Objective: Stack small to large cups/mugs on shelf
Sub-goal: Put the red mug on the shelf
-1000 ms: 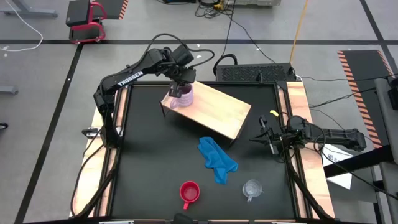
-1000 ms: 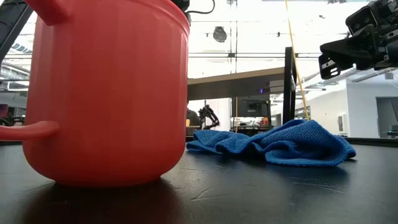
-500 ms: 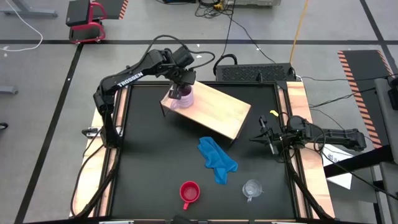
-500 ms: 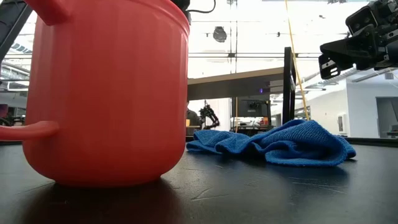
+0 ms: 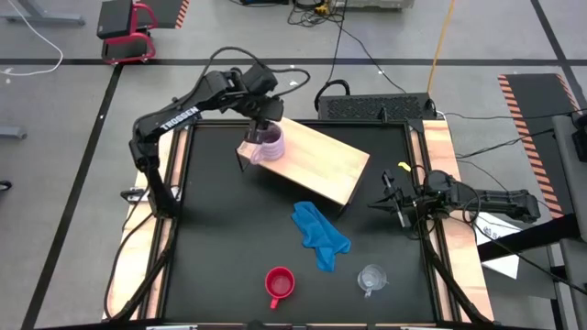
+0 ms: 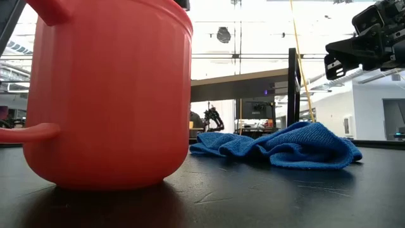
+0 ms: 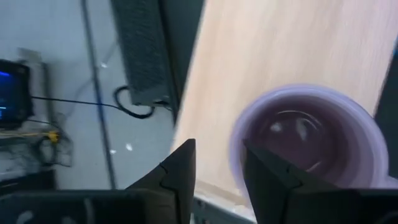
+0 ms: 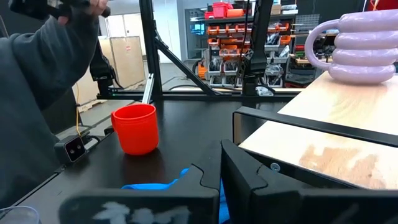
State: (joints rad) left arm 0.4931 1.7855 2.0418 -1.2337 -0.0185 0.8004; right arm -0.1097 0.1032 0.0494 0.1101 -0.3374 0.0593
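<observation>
The pale lilac mug (image 5: 268, 142) stands upright on its base at the far-left corner of the wooden shelf (image 5: 316, 165). My left gripper (image 7: 217, 180) hovers open just above the mug's rim (image 7: 311, 99) and touches nothing. The red mug (image 5: 279, 284) and the clear cup (image 5: 371, 278) stand on the black tabletop near the front edge. My right gripper (image 5: 393, 203) waits shut at the table's right side, facing the shelf (image 8: 323, 137) and the lilac mug (image 8: 364, 53).
A crumpled blue cloth (image 5: 321, 236) lies on the tabletop between the shelf and the two front cups. A person's dark sleeve (image 8: 37, 93) shows beyond the table in the right wrist view. Bare tabletop lies left of the shelf.
My left gripper has risen off the lilac mug and drawn back a little toward the table's far-left corner. The mug stays upright where it stood on the shelf.
</observation>
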